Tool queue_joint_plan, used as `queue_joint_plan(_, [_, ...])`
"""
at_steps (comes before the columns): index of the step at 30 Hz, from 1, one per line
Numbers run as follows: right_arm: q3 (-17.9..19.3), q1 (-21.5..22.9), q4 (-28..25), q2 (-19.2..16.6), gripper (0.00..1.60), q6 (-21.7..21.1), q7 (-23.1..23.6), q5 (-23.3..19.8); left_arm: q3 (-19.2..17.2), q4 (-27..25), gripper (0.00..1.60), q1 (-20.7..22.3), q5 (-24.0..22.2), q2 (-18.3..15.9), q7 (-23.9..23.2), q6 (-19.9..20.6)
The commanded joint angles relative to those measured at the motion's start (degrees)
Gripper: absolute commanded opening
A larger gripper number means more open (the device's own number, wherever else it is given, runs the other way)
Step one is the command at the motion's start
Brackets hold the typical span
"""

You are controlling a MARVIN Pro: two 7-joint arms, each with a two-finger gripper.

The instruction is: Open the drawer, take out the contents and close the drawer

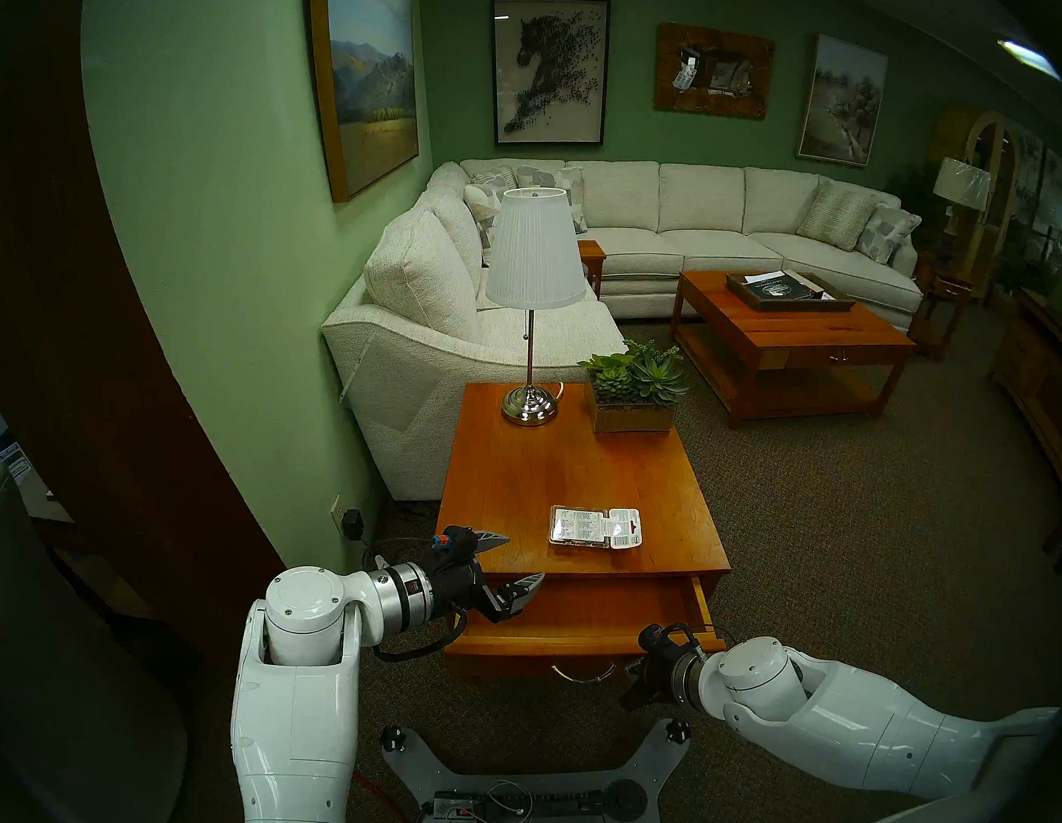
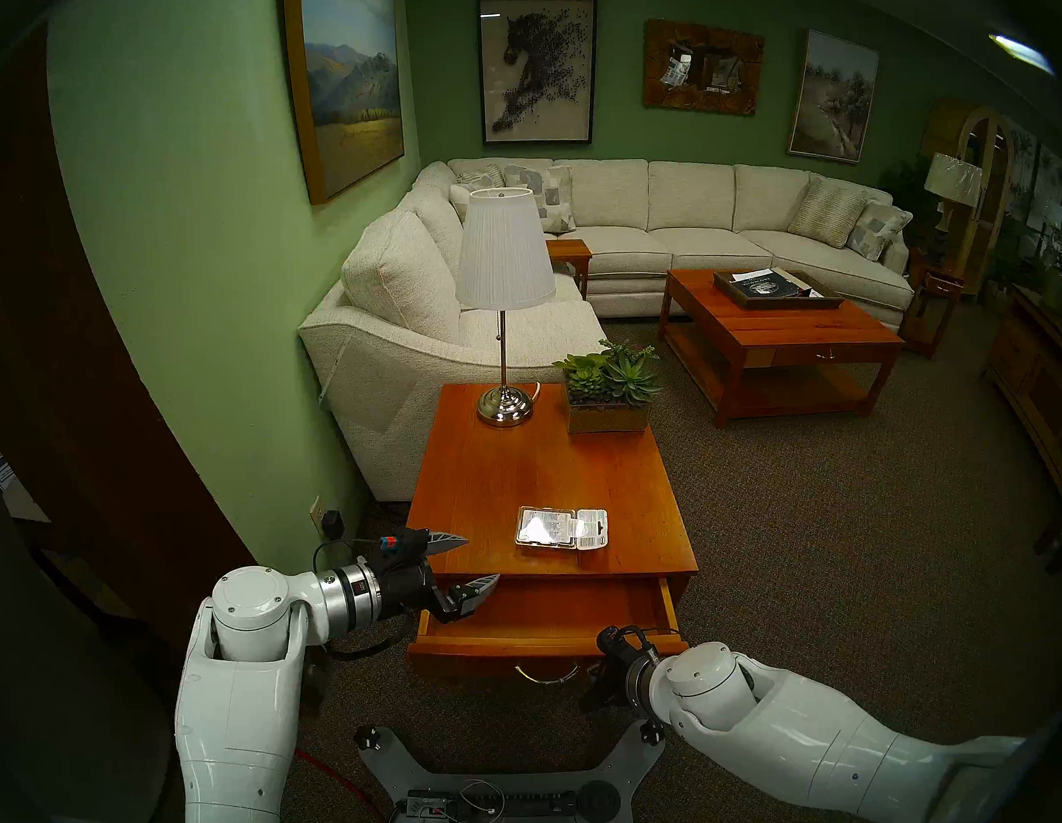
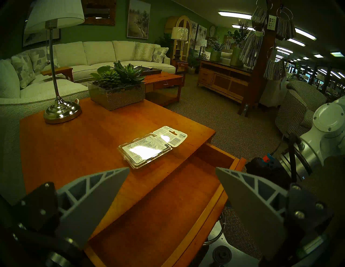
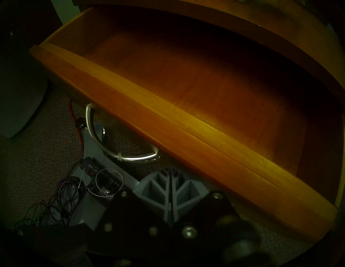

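One drawer [image 1: 586, 618] open, package [image 1: 594, 525] on table [image 1: 549, 462]; left gripper [image 1: 517, 560] spread, right gripper [image 4: 169, 188] closed empty beside handle [image 4: 112, 147]: off-centre push may jam it.

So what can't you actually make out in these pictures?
- Print on the blister package: too small, washed out by glare in the left wrist view.
- Back of the drawer: hidden under the end table top in both head views.
- Right gripper: its fingertips are hidden in both head views behind its own wrist.
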State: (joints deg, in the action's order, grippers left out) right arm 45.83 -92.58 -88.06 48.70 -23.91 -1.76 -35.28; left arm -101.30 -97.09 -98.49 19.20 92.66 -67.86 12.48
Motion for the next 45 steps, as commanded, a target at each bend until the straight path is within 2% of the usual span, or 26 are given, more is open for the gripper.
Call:
queue_joint_plan(1, [1.65, 2.32, -2.23, -0.04, 0.0, 1.84, -1.43, 1.3, 0.12, -1.48, 1.6, 1.33, -0.56, 0.15, 0.04, -0.08])
queue_joint_plan(9, [1.4, 4.44, 0.57, 2.28, 0.0, 2.3, -2.31, 2.76, 0.15, -1.49, 1.6, 1.33, -0.58, 0.11, 0.05, -0.06])
queue_joint_plan(18, [-1.17, 8.13, 8.57, 8.78, 0.0, 4.01, -5.23, 7.21, 0.11, -1.45, 1.6, 1.34, -0.52, 0.15, 0.01, -0.1])
queue_joint_plan(23, [-2.35, 9.76, 11.53, 10.75, 0.0, 5.69, -6.85, 9.8, 0.1, -1.43, 1.6, 1.34, -0.49, 0.16, 0.0, -0.11])
queue_joint_plan(34, [-3.47, 12.32, 14.94, 12.82, 0.0, 8.45, -9.85, 13.54, 0.11, -1.41, 1.6, 1.35, -0.47, 0.14, -0.01, -0.12])
queue_joint_plan(45, [-3.01, 12.59, 15.19, 13.08, 0.0, 10.47, -12.22, 15.45, 0.12, -1.47, 1.6, 1.34, -0.52, 0.14, 0.0, -0.08])
